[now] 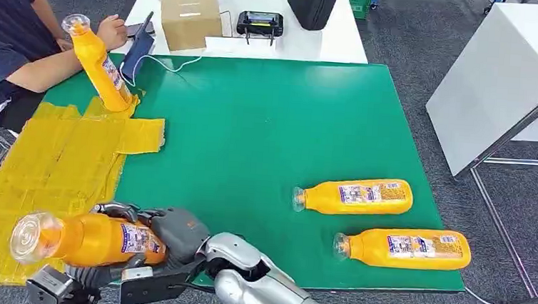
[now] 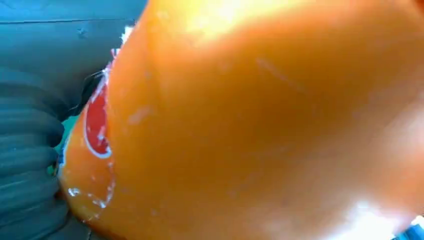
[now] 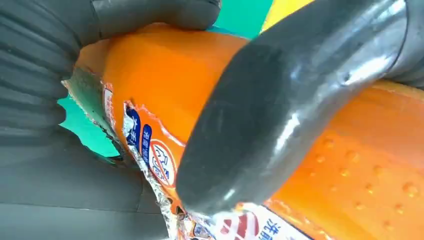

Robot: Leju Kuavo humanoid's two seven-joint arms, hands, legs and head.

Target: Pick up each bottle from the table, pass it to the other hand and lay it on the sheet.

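- The green rectangular table mat runs from the white table at 12 o'clock to its near edge at 6 o'clock; its middle is a wide bare green stretch.
- The crinkled yellow sheet covers the mat's left side, from about 9 o'clock down to 7 o'clock, its ragged inner edge ending beside the bare green.
- An orange plastic bottle with a printed label is held on its side at 7 o'clock, over the sheet's near edge, its clear cap pointing left.
- The right hand wraps grey fingers around that bottle's base end; the right wrist view shows thumb and fingers pressed to the label.
- The left hand sits under the same bottle; the left wrist view has the bottle hard against the ribbed cover, and I cannot tell whether its fingers are closed on it.
- Two more orange bottles lie on their sides at 4 o'clock, mouths to the left: one farther in, one close to the mat's near edge.
- A fourth orange bottle stands tilted at 10 o'clock on the sheet's far corner, beside a seated person's hand.
- On the white table: a brown cardboard box, flaps shut, a black handheld controller and a black case.
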